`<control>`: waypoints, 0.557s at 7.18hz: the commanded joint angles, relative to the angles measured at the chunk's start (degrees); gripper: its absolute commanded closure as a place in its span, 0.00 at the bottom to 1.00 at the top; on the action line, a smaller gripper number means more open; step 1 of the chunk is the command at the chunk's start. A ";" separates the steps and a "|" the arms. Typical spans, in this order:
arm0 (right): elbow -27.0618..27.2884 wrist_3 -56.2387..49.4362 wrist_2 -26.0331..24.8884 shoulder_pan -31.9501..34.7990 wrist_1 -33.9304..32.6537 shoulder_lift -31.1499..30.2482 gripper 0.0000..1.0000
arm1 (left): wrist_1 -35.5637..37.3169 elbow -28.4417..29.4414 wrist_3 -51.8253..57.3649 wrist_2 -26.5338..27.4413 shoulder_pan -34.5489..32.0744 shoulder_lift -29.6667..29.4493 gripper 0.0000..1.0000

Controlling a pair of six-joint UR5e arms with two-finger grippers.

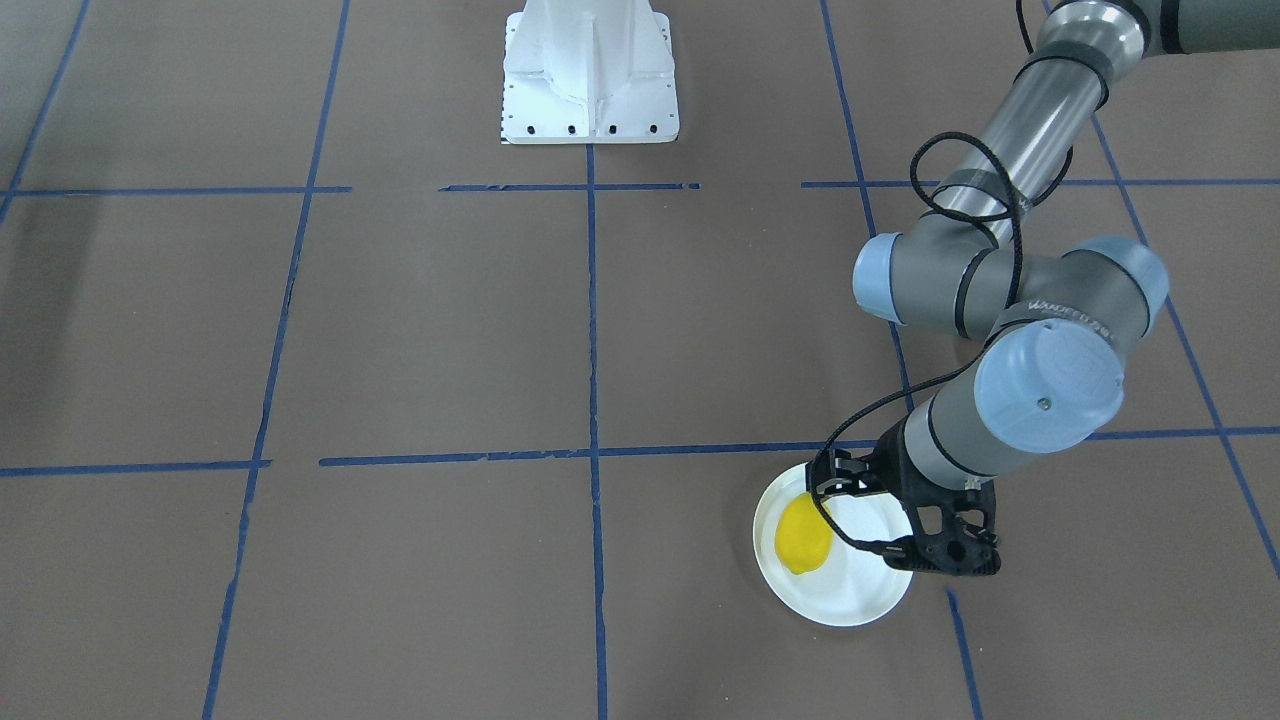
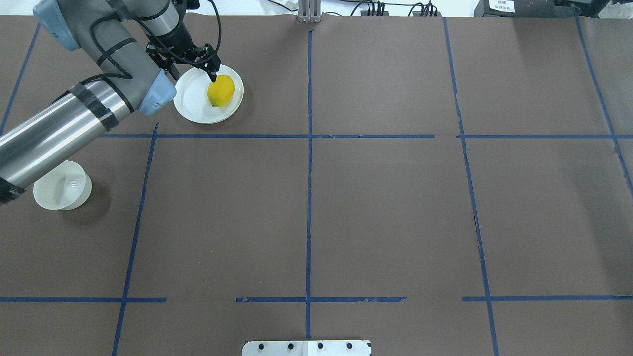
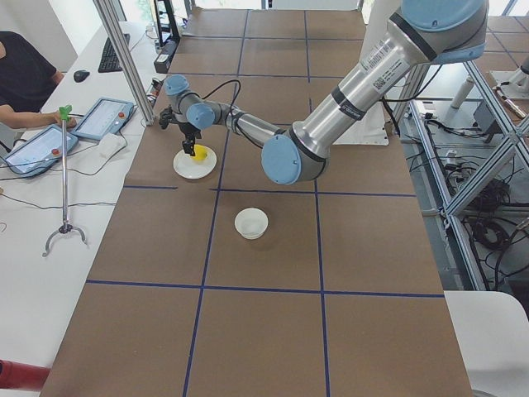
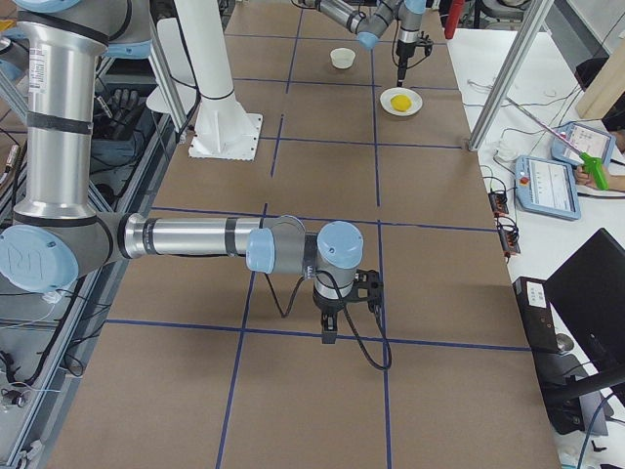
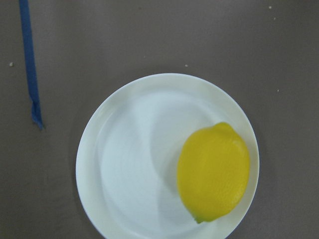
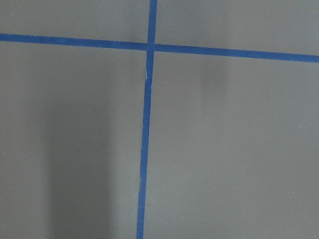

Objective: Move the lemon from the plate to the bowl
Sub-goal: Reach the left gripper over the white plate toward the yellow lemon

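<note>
The yellow lemon (image 1: 803,540) lies on the white plate (image 1: 850,610), towards one rim. In the overhead view the lemon (image 2: 221,91) sits on the right side of the plate (image 2: 190,106). My left gripper (image 2: 194,74) hangs open well above the plate, holding nothing. The left wrist view shows the lemon (image 5: 214,172) on the plate (image 5: 124,174) and no fingers. The small white bowl (image 2: 62,190) stands empty, nearer the robot, partly under my left arm. My right gripper (image 4: 332,327) shows only in the exterior right view, over the table; it is empty, but I cannot tell whether it is open or closed.
The brown table carries a blue tape grid. The white robot base (image 1: 590,80) stands at the table's robot side. A side bench holds tablets (image 3: 103,118), and a person (image 3: 25,74) sits there. A metal post (image 3: 128,62) rises near the plate.
</note>
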 commanded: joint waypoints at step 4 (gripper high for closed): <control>0.00 0.00 0.02 0.00 0.00 -0.07 0.00 | -12.22 13.12 -5.50 3.35 2.96 -4.96 0.00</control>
